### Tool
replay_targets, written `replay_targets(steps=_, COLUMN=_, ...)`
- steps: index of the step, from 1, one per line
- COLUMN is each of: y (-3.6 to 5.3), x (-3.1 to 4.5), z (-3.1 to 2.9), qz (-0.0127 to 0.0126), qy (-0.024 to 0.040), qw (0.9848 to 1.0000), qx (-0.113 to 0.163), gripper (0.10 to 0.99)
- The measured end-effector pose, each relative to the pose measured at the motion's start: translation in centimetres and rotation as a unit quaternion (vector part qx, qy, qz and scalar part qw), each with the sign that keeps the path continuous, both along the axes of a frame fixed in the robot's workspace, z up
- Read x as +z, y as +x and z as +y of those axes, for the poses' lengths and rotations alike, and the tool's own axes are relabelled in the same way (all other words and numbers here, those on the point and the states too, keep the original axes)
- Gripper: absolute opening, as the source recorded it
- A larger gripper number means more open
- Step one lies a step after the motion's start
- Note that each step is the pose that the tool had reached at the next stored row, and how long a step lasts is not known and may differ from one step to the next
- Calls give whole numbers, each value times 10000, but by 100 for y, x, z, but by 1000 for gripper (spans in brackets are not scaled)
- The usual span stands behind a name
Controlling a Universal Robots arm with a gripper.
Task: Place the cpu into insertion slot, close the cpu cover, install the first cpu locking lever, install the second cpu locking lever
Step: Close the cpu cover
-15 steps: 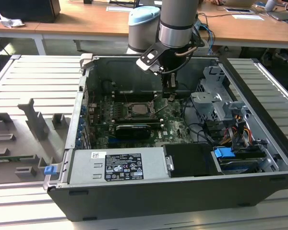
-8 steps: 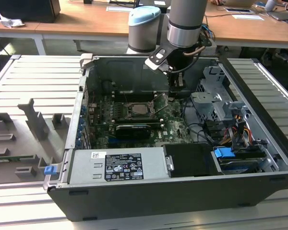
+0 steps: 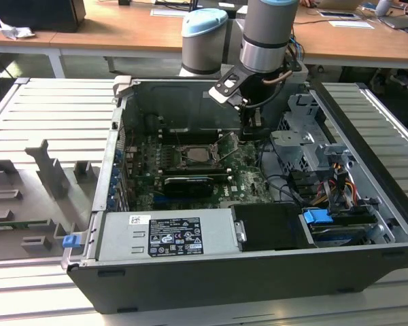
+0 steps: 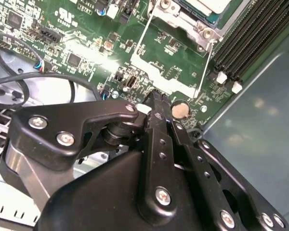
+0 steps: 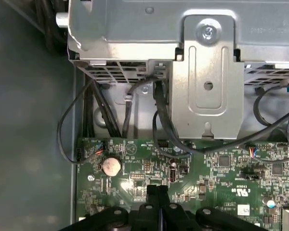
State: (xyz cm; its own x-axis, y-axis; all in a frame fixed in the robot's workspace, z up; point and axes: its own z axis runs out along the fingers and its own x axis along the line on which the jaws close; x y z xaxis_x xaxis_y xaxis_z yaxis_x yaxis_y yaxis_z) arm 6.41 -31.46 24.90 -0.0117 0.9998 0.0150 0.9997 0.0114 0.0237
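The insertion slot (image 3: pixel 194 155) lies in the middle of the green motherboard (image 3: pixel 248 180). In the second wrist view a pale flat cpu (image 4: pixel 204 4) shows in it at the picture's edge. The silvery cpu cover (image 4: pixel 180 21) stands open. Its two thin sides reach out from the socket towards the gripper. My gripper (image 3: pixel 253 132) hangs just above the board on the exterior view's right of the socket, beside the raised cover (image 3: pixel 226 146). In both wrist views the black fingers (image 4: pixel 156 125) (image 5: pixel 151 195) are pressed together with nothing between them.
Black memory slots (image 4: pixel 248 38) run beside the socket. A coin battery (image 5: pixel 111 166) sits near the fingertips. A metal drive cage (image 5: pixel 207 86) and black cables (image 5: pixel 161 120) stand close behind the gripper. The case walls (image 3: pixel 122 136) and power supply (image 3: pixel 166 234) box the board in.
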Motion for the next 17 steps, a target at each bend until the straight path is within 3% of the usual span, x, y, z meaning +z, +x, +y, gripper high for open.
replay_targets(steps=3, y=-24, x=-2, z=1, qz=11, qy=2, qw=10000, qx=1, gripper=106)
replay_targets(steps=7, y=-120, x=-1, z=0, qz=11, qy=1, qw=10000, qx=1, gripper=106)
replay_targets(steps=17, y=-174, x=-1, z=0, qz=11, qy=1, qw=10000, qx=1, gripper=106)
